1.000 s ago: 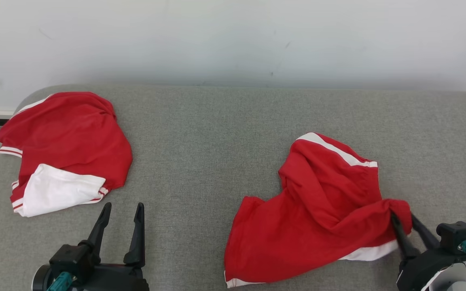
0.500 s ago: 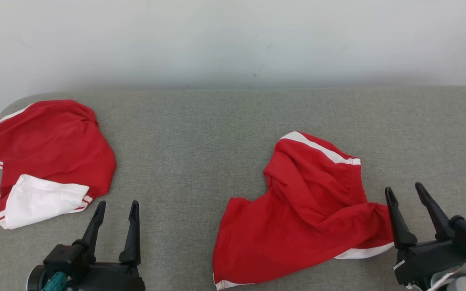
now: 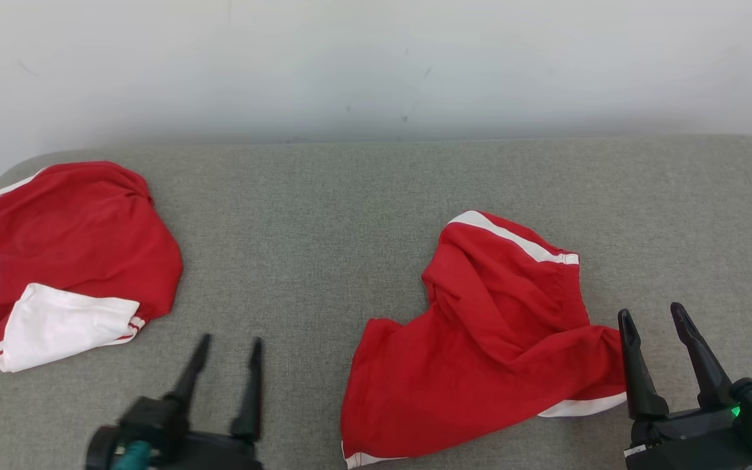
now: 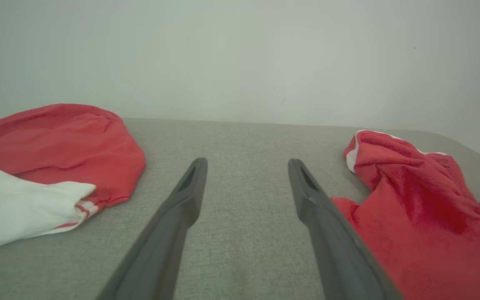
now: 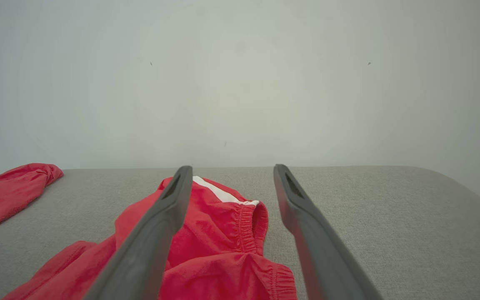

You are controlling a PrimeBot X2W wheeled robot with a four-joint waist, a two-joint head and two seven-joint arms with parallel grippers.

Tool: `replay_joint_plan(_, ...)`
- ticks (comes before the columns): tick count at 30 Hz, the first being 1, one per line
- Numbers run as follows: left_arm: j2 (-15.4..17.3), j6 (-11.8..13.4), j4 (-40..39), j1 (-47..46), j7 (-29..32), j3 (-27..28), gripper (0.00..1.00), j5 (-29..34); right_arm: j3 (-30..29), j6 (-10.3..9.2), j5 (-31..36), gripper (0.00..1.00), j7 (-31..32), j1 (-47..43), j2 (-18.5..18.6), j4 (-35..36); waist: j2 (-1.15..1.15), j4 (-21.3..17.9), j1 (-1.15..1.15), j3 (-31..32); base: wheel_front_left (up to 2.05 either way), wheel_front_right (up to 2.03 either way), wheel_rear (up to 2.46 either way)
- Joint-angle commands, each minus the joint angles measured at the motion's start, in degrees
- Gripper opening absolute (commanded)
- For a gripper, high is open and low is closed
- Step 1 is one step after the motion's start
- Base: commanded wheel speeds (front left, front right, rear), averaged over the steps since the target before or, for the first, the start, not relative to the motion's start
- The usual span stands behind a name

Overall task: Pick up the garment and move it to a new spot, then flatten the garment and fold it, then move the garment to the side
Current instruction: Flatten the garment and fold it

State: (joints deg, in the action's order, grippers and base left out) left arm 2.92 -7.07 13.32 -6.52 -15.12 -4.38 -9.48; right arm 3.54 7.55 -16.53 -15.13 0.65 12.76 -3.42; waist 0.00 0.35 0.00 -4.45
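A: Where is the red garment (image 3: 480, 346)?
B: Crumpled on the right half of the grey cushion (image 3: 324, 228).
A: And the grippers?
B: The left gripper (image 3: 231, 339) and the right gripper (image 3: 650, 313) are at the cushion's near edge, fingers wide, holding nothing.

You have a grey, fabric-covered tabletop (image 3: 324, 215) before you, its far corners rounded. Two things lie on it, well apart. Toward the right is a crumpled red garment (image 3: 493, 352) with white stripes. At the left edge is a second garment (image 3: 76, 241), red with a white panel.
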Motion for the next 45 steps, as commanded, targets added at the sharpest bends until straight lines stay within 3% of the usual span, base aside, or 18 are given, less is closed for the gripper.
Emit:
replay_joint_plan(1,0.0,-0.2,0.8,0.0,0.0,-1.8,1.0,0.6,-0.1,-0.13,0.5,1.0,0.0,-0.6,-0.1,0.1,0.0,0.2,0.0,-0.1,0.0,0.0,0.0)
replay_joint_plan(8,0.4,-0.3,5.9,-1.9,0.0,-15.5,1.0,0.3,0.3,-0.13,0.6,1.0,0.0,0.4,-0.3,-0.2,0.0,0.3,0.0,-0.9,0.0,0.0,0.0)
replay_joint_plan(13,0.9,-0.3,8.7,-2.9,0.0,-21.3,1.0,-2.4,1.0,-0.13,0.2,1.0,0.0,1.0,-0.4,-0.7,0.0,-0.3,0.0,-1.5,0.0,0.0,0.0)
replay_joint_plan(27,2.3,-0.3,14.8,-1.5,0.0,-25.8,1.0,-6.4,0.6,-0.13,0.0,1.0,0.0,1.2,-0.5,-0.8,0.0,-1.3,0.0,-2.6,0.0,0.0,0.0)
replay_joint_plan(28,2.1,-0.3,15.3,-1.7,0.0,-26.4,0.89,-6.8,0.8,-0.13,0.1,1.0,0.0,1.3,-0.6,-0.9,0.0,-1.4,0.0,-2.6,0.0,0.0,0.0)
replay_joint_plan(29,2.0,-0.3,15.7,-2.1,0.0,-27.0,0.08,-7.2,1.0,-0.13,0.1,1.0,0.0,1.3,-0.6,-1.0,0.0,-1.4,0.0,-2.6,0.0,0.0,0.0)
replay_joint_plan(30,1.9,-0.3,15.8,-2.6,0.0,-27.3,0.0,-7.8,1.2,-0.13,0.1,1.0,0.0,1.4,-0.6,-1.0,0.0,-1.4,0.0,-2.6,0.0,0.0,0.0)
replay_joint_plan(35,2.1,-0.3,14.5,-4.3,0.0,-25.7,0.0,-8.8,1.3,-0.13,0.2,1.0,0.0,1.2,-0.3,-1.2,0.0,-1.4,0.0,-2.3,0.0,0.0,0.0)
replay_joint_plan(45,5.0,1.1,12.0,-4.6,0.0,-16.8,0.0,-8.6,0.8,-0.13,0.5,1.0,0.0,1.1,-0.4,-2.0,0.0,-1.2,0.0,-2.4,0.0,0.0,0.0)
